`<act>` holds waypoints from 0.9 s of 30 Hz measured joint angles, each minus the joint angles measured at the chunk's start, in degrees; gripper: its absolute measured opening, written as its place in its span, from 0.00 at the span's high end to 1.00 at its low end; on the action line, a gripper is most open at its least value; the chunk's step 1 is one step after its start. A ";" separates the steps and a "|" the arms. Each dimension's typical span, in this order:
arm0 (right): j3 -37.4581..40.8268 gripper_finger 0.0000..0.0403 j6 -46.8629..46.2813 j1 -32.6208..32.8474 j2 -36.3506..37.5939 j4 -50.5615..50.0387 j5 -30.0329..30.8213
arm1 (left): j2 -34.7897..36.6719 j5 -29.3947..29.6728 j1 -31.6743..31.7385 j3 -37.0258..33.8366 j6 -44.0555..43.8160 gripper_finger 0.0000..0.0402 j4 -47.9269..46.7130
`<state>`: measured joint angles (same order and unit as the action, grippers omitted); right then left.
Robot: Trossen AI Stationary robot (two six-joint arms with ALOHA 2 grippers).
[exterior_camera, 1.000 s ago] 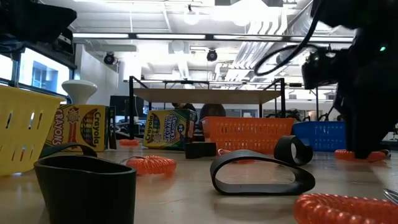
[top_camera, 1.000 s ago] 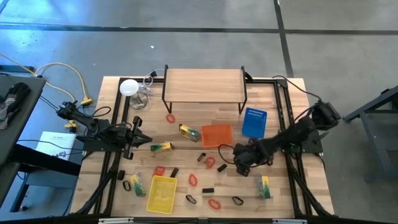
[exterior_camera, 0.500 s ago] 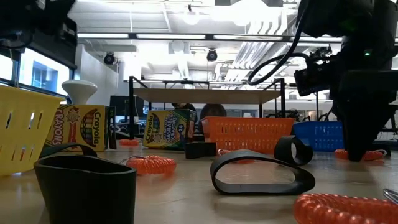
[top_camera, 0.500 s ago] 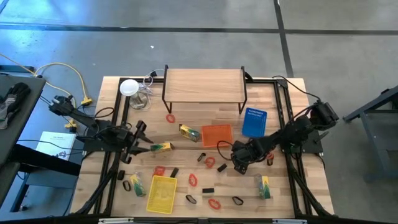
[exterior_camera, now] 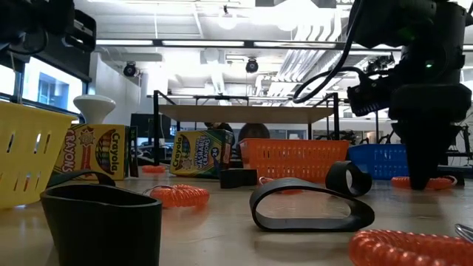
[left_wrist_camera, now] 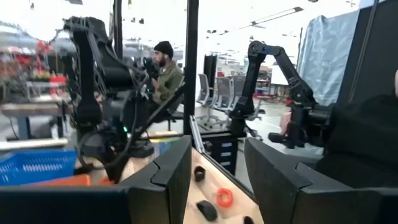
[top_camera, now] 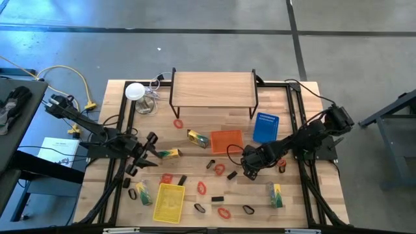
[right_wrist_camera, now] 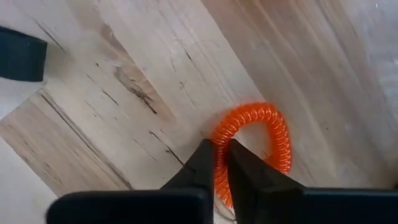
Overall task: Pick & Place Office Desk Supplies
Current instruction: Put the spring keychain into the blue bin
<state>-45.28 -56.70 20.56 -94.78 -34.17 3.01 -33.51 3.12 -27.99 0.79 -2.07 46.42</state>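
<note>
My right gripper (top_camera: 249,173) is down at the table right of centre, shut on a red coiled band (right_wrist_camera: 267,118). That band lies flat on the wood, near a black clip (top_camera: 232,175). My left gripper (top_camera: 155,147) hangs open at the table's left and holds nothing. It is just left of a yellow-green crayon pack (top_camera: 170,153) lying flat. The left wrist view looks level across the table between the parted fingers (left_wrist_camera: 177,171). More red bands (top_camera: 201,188), black clips (top_camera: 199,208) and packs (top_camera: 275,195) lie scattered over the near half. My right gripper pinches the coil of the red band (right_wrist_camera: 217,134) on one side of its ring, between the two fingertips. The fingers come from above, pointing down, and lie across the coil. The rest of the ring lies flat on the table.
An orange basket (top_camera: 227,140) and a blue basket (top_camera: 265,128) stand behind the right gripper, a yellow basket (top_camera: 168,201) near the front left. A wooden shelf riser (top_camera: 212,89) spans the far middle, with a white round disc (top_camera: 134,91) at the far left.
My right gripper has shifted slightly toward the table's left, come down on the red band and shut on it. My left gripper has opened and moved a little toward the table's near edge.
</note>
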 joint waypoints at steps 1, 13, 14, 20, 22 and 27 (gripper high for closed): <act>0.00 0.97 0.16 0.00 0.00 0.00 0.00 | -0.61 -0.01 0.00 -0.01 0.91 0.64 0.78; -15.37 0.99 5.73 3.20 -0.46 -17.95 4.28 | -3.05 -0.01 0.00 -0.01 2.72 0.64 4.08; -17.41 0.99 5.53 3.59 -0.55 -20.91 5.88 | -3.04 -0.01 0.00 -0.01 2.71 0.64 4.09; -27.20 0.99 1.32 4.49 -0.46 -38.89 13.21 | -3.04 -0.03 0.00 -0.01 5.13 0.64 4.06; -28.67 0.99 -0.20 3.84 -0.46 -45.08 14.05 | -3.04 -0.01 0.00 -0.01 6.28 0.64 4.09; -28.71 0.99 -0.54 0.97 0.54 -52.49 16.22 | -3.04 -0.02 0.00 -0.01 8.09 0.64 4.09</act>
<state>-73.99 -57.23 21.53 -94.25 -86.66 19.22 -36.56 3.10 -27.99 0.78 6.02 50.50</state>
